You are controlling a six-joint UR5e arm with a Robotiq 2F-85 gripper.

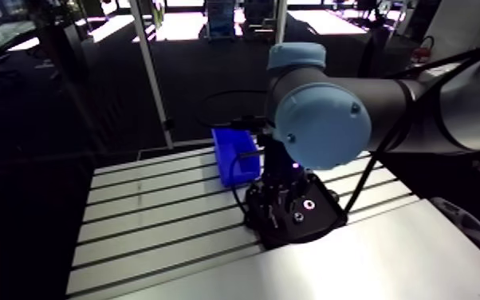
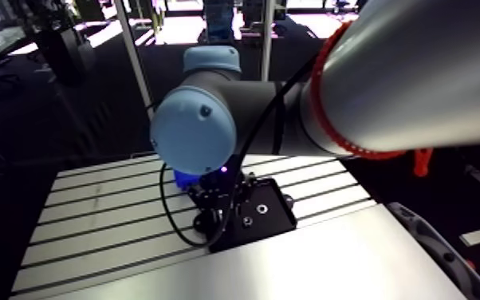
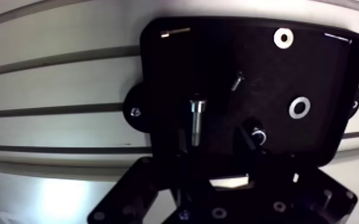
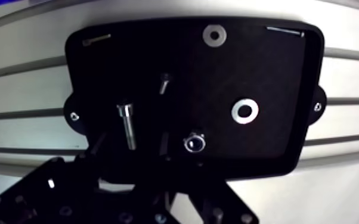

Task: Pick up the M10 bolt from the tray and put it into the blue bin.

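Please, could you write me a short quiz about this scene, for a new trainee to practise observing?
1. True or false: the large silver steel bolt lies inside the flat black tray.
2. How many silver ring washers lie in that tray?
3. The claw is: A) open, one finger on each side of the bolt, B) shut on a washer, C) out of view.
Key: 1 true; 2 two; 3 A.
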